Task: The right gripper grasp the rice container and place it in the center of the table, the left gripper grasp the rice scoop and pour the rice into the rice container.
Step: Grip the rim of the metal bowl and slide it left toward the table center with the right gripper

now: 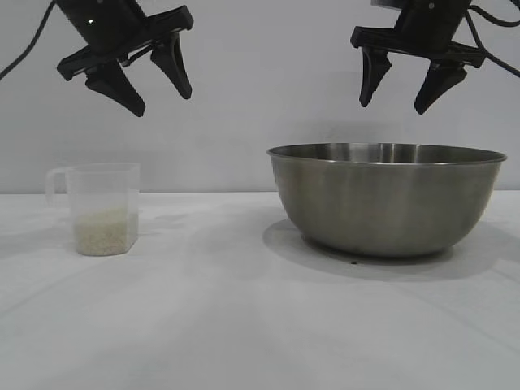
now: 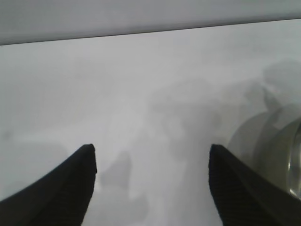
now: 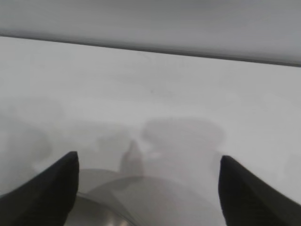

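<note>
The rice container (image 1: 386, 199), a large steel bowl, stands on the white table (image 1: 244, 325) at the right. High above its rim hangs my right gripper (image 1: 393, 106), open and empty. In the right wrist view, the bowl's rim (image 3: 108, 207) shows below the open right gripper (image 3: 149, 162). The rice scoop (image 1: 101, 207), a clear plastic cup with a side handle, stands at the left with rice (image 1: 101, 231) in its bottom. My left gripper (image 1: 162, 101) hangs open above it and slightly to its right. In the left wrist view the left gripper (image 2: 151, 150) holds nothing, and a grey metal curved edge (image 2: 282, 155), the steel bowl, shows beside one finger.
A plain grey wall stands behind the table. Bare tabletop lies between scoop and bowl and in front of both.
</note>
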